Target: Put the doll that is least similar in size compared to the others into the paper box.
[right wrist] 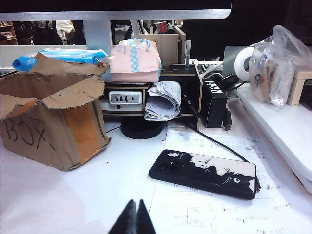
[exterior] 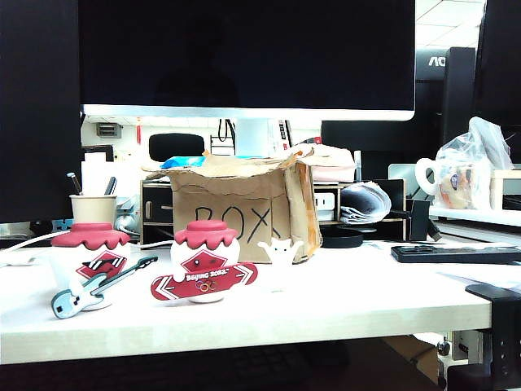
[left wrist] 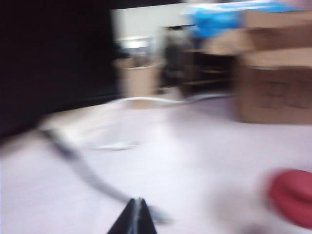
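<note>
In the exterior view, the paper box point(exterior: 236, 210) stands on the white desk point(exterior: 342, 297), with "BOX" written on its front. The small white doll point(exterior: 280, 252) stands on the desk just in front of the box, at its right front corner. Left of the box front is a round red-capped doll with a banner point(exterior: 205, 261), and further left a red-capped doll with a blue guitar point(exterior: 91, 269). No arm shows here.

In the left wrist view, which is blurred, the left gripper point(left wrist: 138, 218) hangs over the desk with its tips pressed together, holding nothing; the box point(left wrist: 273, 92) is far ahead.

In the right wrist view, the right gripper point(right wrist: 136, 218) is also clenched and empty. A black phone point(right wrist: 202, 174) lies beside the box point(right wrist: 48, 119).
</note>
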You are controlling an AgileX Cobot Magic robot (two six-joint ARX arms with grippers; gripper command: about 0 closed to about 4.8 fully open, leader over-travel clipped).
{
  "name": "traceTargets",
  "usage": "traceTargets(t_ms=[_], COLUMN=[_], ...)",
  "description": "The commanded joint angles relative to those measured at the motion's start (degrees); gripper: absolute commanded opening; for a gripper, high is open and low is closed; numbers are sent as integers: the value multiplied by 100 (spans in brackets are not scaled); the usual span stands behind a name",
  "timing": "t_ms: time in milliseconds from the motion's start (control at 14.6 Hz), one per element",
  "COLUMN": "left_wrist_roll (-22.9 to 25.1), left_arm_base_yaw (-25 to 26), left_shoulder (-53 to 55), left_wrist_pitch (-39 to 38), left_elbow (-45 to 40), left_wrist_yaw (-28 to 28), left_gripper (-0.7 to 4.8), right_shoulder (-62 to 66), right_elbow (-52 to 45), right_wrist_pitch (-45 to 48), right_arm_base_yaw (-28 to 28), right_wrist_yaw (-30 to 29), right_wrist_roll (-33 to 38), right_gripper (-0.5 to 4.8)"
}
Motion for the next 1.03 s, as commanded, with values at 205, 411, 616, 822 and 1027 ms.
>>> traceTargets(t_ms=[205, 411, 616, 822, 1027], left_wrist_roll=[20, 20, 20, 20, 20], left_arm_base_yaw=[-1853, -2332, -2341, -2341, -2341], left_shoulder=[717, 1174, 1342, 1342, 1340], left_wrist_pitch=[31, 31, 31, 31, 31], left_elbow=[11, 9, 9, 9, 9], left_wrist_yaw=[28, 31, 28, 26, 26], left_gripper=[-5, -5, -5, -5, -5], right_shoulder=[0, 0, 0, 87, 686], right_elbow=[-17, -17, 39, 459, 1300], right_wrist_pitch=[-66, -24, 234, 881, 625], right_arm_base_yaw=[7, 31, 26, 17, 20], right_wrist_yaw=[-251, -1084, -1464, -1174, -1185], right_wrist_roll=[120, 553, 2140, 2973, 2944], right_gripper=[-5, -5, -6, -6, -6])
